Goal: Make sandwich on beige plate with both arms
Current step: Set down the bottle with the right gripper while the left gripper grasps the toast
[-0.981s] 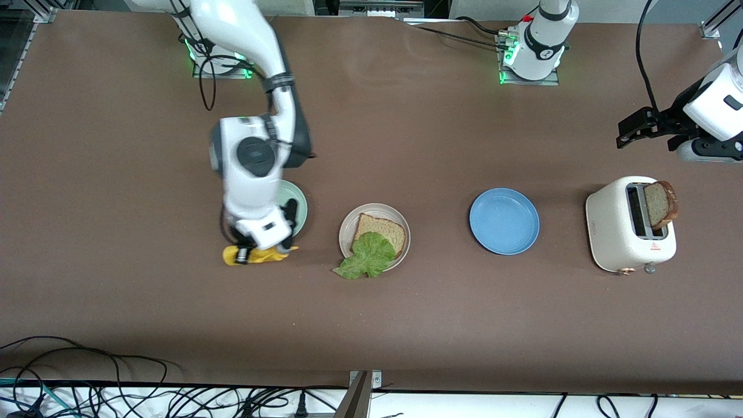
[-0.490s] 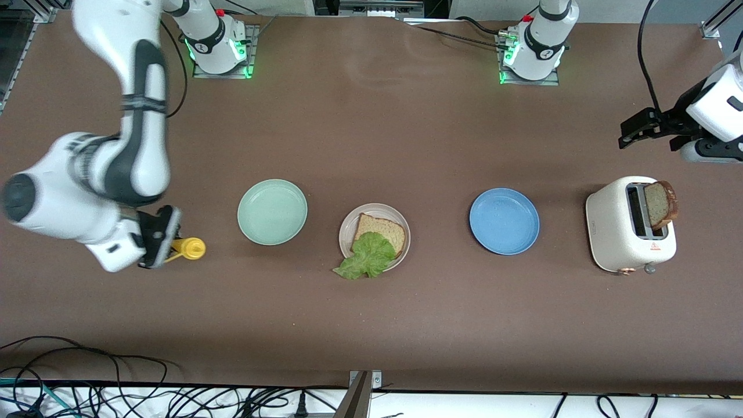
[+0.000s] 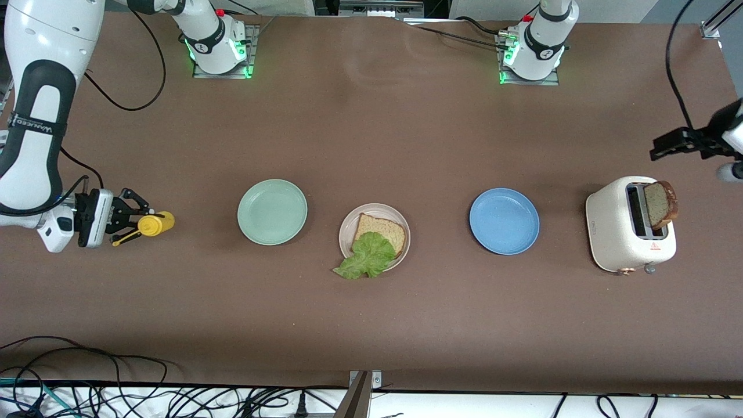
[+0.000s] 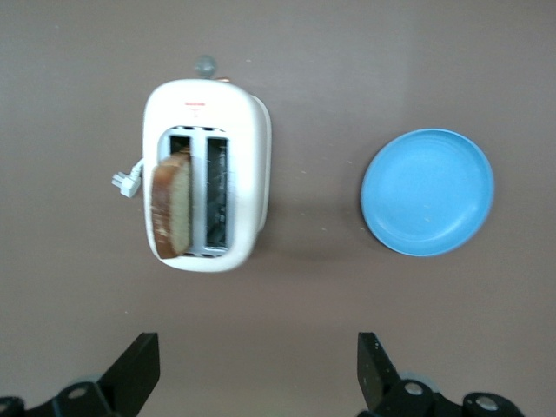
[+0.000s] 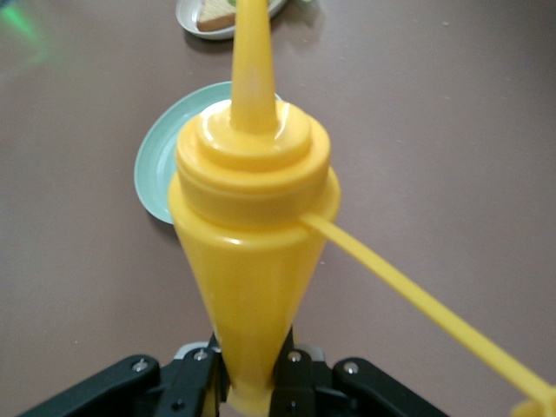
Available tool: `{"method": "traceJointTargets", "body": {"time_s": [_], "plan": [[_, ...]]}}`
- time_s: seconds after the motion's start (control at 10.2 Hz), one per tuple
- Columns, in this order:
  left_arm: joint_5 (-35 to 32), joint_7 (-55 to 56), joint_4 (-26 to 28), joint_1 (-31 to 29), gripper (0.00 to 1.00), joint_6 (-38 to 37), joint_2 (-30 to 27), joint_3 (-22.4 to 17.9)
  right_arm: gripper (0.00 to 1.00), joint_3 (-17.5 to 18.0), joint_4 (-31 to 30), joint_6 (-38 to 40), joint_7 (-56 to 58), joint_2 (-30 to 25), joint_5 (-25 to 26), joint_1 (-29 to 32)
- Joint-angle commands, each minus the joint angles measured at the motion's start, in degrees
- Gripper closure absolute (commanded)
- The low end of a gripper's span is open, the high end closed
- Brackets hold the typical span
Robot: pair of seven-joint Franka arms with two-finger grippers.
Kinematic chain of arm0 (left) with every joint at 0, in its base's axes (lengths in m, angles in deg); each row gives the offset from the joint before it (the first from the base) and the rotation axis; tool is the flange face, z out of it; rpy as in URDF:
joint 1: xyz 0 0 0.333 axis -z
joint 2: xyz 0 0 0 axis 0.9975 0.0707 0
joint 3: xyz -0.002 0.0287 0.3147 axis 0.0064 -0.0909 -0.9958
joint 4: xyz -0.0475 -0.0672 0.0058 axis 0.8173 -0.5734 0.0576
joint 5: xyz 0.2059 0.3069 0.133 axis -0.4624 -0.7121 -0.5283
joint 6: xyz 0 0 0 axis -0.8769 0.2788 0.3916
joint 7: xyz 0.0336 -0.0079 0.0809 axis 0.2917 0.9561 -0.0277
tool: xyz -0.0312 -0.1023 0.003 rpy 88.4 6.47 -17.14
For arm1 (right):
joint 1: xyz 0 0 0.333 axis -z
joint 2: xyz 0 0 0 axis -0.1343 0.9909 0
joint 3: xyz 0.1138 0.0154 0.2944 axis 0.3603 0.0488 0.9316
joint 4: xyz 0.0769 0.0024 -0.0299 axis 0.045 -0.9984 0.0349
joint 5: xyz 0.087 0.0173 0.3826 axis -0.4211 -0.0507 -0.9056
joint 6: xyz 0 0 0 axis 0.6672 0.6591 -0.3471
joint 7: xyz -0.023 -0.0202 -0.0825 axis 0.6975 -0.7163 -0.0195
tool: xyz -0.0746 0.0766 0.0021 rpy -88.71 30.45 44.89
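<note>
- Right gripper [image 3: 134, 219], black and two-fingered, clamped on a yellow plastic squeeze bottle [image 3: 152, 223] with a cone nozzle, held up over the table [image 3: 371, 325] at the right arm's end
- Seen in the right wrist view gripped at its narrow body between the black fingers [image 5: 195, 382], bottle [image 5: 252, 234] tilted, nozzle pointing up; thin yellow cap strap trailing off to one side
- Mint green plate [image 3: 272, 211] flat on the brown table, between the held bottle and the round beige plate [image 3: 347, 224]
- On the beige plate, one tan toasted bread slice [image 3: 383, 229] with brown crust; ruffled green lettuce leaf [image 3: 367, 256] lying on the slice's nearer edge and spilling over the rim onto the table, nearer the front camera
- Round blue plate [image 3: 504, 220] beside the beige plate, toward the left arm's end, bare
- Cream two-slot toaster [image 3: 624, 244] farther toward that end, second brown-crusted bread slice [image 3: 662, 203] standing up out of one slot
- Left gripper [image 3: 676, 142] released, jaws spread wide, up in the air at the left arm's end of the table; in the left wrist view its two black fingertips [image 4: 139, 369] well apart, the toaster [image 4: 204, 195] and blue plate [image 4: 427, 191] below it
- Nothing between the left fingers
</note>
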Motion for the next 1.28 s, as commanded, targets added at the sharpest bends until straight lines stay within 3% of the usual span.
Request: {"method": "traceJointTargets", "body": {"time_s": [0.0,0.2,0.39,0.59,0.88,0.98,1.08,1.18], "plan": [[-2.0,-6.3,-0.6,-4.7,0.00,5.6,5.1,0.7,1.00,0.7,-6.4,2.1,9.0,-1.7,-4.2,2.1],[-1.8,-12.4,2.2,-8.6,0.00,12.9,8.1,0.7,1.00,0.8,-8.3,2.5,16.7,-1.3,-4.5,4.8],[-1.8,-12.8,9.3,-9.9,0.00,20.4,7.9,0.7,1.00,1.0,-8.3,3.3,22.3,-0.5,-4.5,7.0],[-1.8,-12.8,14.2,-10.3,0.00,24.5,7.5,0.8,1.00,1.3,-8.4,3.7,29.2,1.6,-7.4,7.9],[-1.5,-12.8,18.5,-10.3,0.01,29.0,7.5,0.8,1.00,2.1,-9.2,6.4,30.4,3.8,-10.7,9.5],[-1.5,-12.8,18.9,-10.3,0.06,29.0,7.5,0.8,1.00,3.5,-9.6,6.3,30.4,4.0,-11.4,10.6],[-1.5,-12.8,19.3,-10.3,0.25,29.0,7.5,0.8,1.00,5.8,-9.5,6.3,30.5,4.6,-11.5,12.9],[-1.7,-12.9,19.5,-10.3,0.53,29.0,7.5,0.8,1.00,8.1,-9.3,6.2,30.5,5.0,-11.6,15.2]]}}
